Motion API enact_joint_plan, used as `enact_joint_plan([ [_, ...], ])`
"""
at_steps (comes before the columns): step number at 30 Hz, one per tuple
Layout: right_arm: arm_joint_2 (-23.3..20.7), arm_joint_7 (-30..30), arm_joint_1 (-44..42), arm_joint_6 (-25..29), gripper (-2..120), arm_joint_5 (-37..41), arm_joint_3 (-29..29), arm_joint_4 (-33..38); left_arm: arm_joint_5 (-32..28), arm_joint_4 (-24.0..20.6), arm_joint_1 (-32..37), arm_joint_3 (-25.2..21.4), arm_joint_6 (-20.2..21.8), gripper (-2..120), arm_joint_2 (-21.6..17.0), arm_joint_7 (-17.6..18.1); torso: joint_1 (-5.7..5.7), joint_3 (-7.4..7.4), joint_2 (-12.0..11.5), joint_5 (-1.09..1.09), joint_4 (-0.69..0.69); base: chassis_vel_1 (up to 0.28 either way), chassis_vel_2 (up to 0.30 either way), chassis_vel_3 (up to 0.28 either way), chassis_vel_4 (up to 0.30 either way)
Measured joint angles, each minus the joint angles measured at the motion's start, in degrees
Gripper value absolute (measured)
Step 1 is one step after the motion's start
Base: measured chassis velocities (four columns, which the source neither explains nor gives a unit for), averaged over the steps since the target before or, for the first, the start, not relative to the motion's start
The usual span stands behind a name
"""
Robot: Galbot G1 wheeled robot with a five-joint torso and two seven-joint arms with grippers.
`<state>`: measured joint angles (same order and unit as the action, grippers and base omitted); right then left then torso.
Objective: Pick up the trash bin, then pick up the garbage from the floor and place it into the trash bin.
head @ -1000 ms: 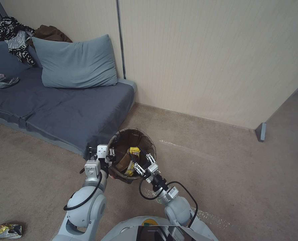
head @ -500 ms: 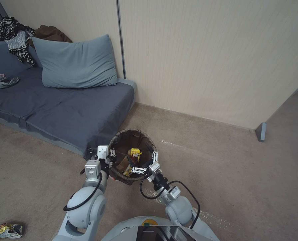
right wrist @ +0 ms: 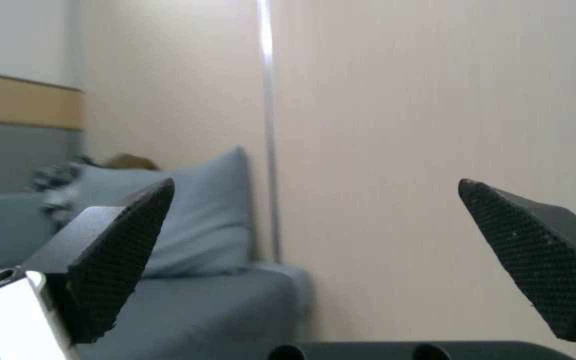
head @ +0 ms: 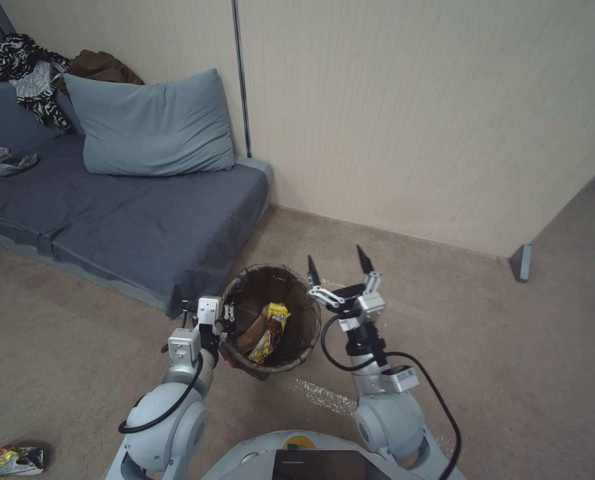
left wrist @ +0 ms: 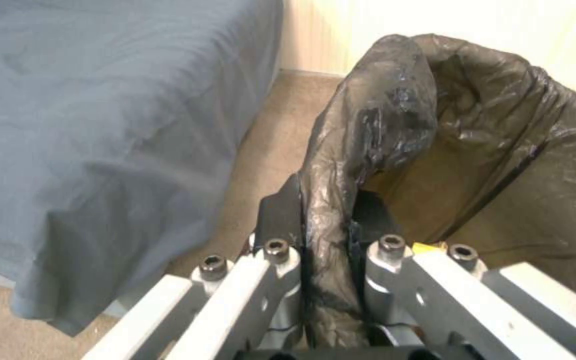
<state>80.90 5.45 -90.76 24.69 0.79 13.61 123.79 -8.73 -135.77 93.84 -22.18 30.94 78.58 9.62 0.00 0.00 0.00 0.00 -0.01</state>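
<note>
Left claw (left wrist: 325, 235) pinches the trash bin (head: 272, 325) at its crinkled brown liner rim; right claw (head: 337, 263) spread, empty (textured pads), beside it.

brown-lined trash bin (head: 291, 280), yellow wrapper (head: 273, 327), grey-blue pillow (head: 152, 123)

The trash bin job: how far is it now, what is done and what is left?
Done: the left gripper holds the trash bin by its lined rim, and a yellow snack wrapper lies inside. In hand: the bin's rim; the right gripper is open and empty beside the bin. Left: a crumpled wrapper lies on the carpet.
</note>
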Motion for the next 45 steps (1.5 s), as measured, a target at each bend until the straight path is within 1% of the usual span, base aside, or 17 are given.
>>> enact_joint_plan([
  [3,1.3,3.6,-2.8,-0.6,98,-2.6,3.0,0.1,0.4,-0.4,0.7,-0.4,-0.9,6,-0.5,-0.7,0.0,0.0,0.0,0.0,0.0,0.0,0.0,0.0,0.0],
  [5,1.5,4.2,-3.2,-0.8,96,-3.1,3.6,0.1,0.5,-0.4,0.8,-0.4,-1.0,6,-0.5,-0.8,0.0,0.0,0.0,0.0,0.0,0.0,0.0,0.0,0.0],
  [7,2.1,6.1,-5.9,-1.2,91,-4.0,7.2,-0.1,0.7,-0.6,1.2,-0.8,-2.0,6,-0.7,-1.0,0.0,0.0,0.0,0.0,0.0,0.0,0.0,0.0,0.0],
  [12,2.1,6.2,-7.5,-0.5,90,-3.9,9.3,-0.5,0.7,-0.6,1.3,-1.0,-2.9,6,-0.7,-1.0,0.0,0.0,0.0,0.0,0.0,0.0,0.0,0.0,0.0],
  [20,2.1,6.0,-9.2,1.2,90,-3.5,11.4,-1.5,0.7,-0.6,1.1,-1.1,-3.5,6,-0.7,-1.0,0.0,0.0,0.0,0.0,0.01,0.0,0.0,0.0,0.0],
  [31,2.2,5.6,-9.9,2.2,90,-3.2,12.2,-2.2,0.6,-0.6,1.0,-1.2,-3.7,6,-0.7,-1.0,0.0,0.0,0.0,0.0,0.0,0.0,0.0,0.0,0.0],
  [33,2.4,5.2,-10.5,3.4,90,-2.9,13.2,-3.3,0.6,-0.5,0.9,-1.3,-4.0,6,-0.7,-0.9,0.0,0.0,0.0,0.0,0.0,0.0,0.0,0.0,0.0],
  [45,2.6,4.6,-9.4,3.7,90,-2.5,12.9,-4.4,0.4,-0.2,1.4,-1.4,-4.2,6,-0.5,-1.0,0.0,0.0,0.0,0.0,0.01,0.0,0.0,0.0,0.0],
])
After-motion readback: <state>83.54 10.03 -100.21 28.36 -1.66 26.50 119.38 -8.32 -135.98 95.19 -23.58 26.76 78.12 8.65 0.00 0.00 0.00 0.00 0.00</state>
